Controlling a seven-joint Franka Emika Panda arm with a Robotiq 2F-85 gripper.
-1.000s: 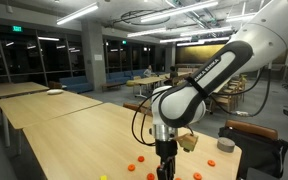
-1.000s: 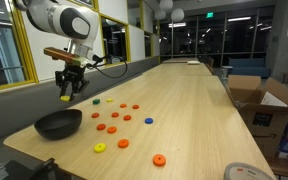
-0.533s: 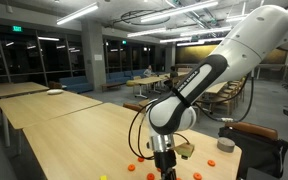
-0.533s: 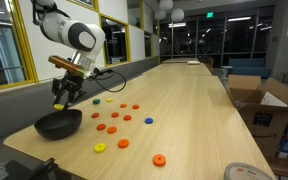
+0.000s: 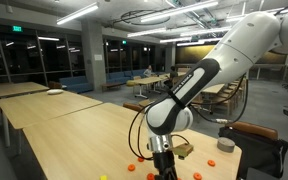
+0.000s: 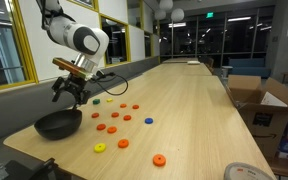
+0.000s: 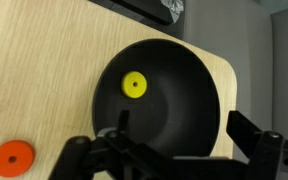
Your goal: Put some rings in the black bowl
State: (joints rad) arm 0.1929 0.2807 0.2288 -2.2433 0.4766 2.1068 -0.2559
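The black bowl (image 6: 56, 130) sits near the table's corner, and in the wrist view the bowl (image 7: 179, 85) fills the middle of the picture. A yellow ring (image 7: 134, 85) lies flat inside it. My gripper (image 6: 70, 100) hangs just above the bowl, open, with nothing between its fingers (image 7: 246, 122). An orange ring (image 7: 12, 158) lies on the wood beside the bowl. Several more rings, mostly orange (image 6: 112, 129), two yellow, one green and one blue (image 6: 148, 121), are scattered on the table. In an exterior view the gripper (image 5: 164, 170) reaches the bottom edge and the bowl is out of view.
The long wooden table (image 6: 184, 100) runs away from the bowl, whose side lies close to the table's edge (image 7: 232, 85). Cardboard boxes (image 6: 256, 95) stand beyond the table's far side. A white round object (image 6: 246, 172) lies at the near corner.
The gripper lowered a yellow ring from above the bowl towards it, then opened. The ring now lies in the bowl.
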